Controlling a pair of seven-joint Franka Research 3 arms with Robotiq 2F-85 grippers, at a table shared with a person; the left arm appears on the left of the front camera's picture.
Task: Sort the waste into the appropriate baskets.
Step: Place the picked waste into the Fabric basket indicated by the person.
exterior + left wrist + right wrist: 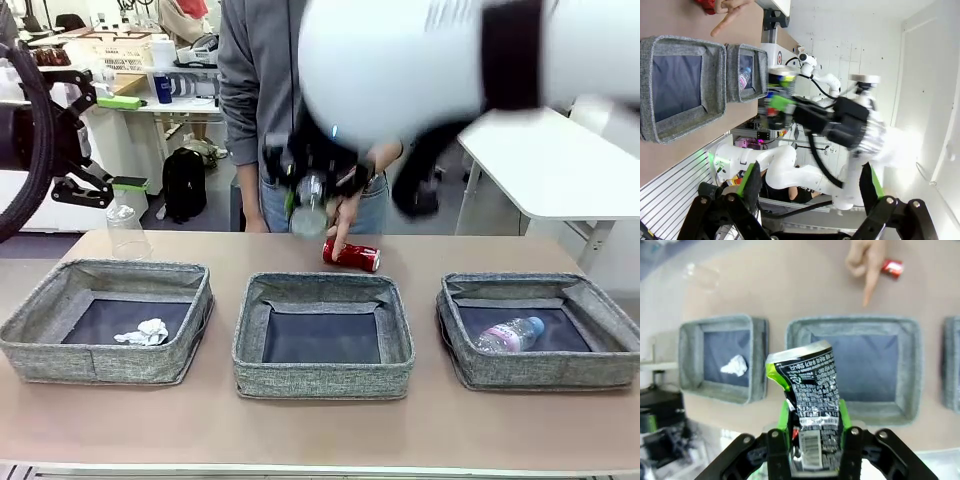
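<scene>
We take the middle basket [322,380] as our mark for everything here. The right gripper [814,421] is clenched on the dark crushed can [807,385]. Its green pads press both sides of the can's lower half, and the dented top sticks out past them. We see this can held in the air, well above the middle basket and apart from the table [200,430]. From the front it hangs over the far side of that basket; from the right wrist its top lies across the basket's left edge. The left gripper [810,177] is released, jaws spread wide, raised well off to the left of the middle basket.

Just to the left of the middle basket stands the left basket [100,362], with the crumpled white paper [143,332] lying on its dark floor. Just to the right stands the right basket [540,372], with the clear plastic bottle [510,335] lying on its side inside. Behind the middle basket, on the table, lies the red crushed can [351,256]. The person's hand [345,212] reaches down there with one finger stretched out, its tip near that can's left end. Farther back and to the left of the middle basket, the clear plastic cup [127,235] stands upright on the table
</scene>
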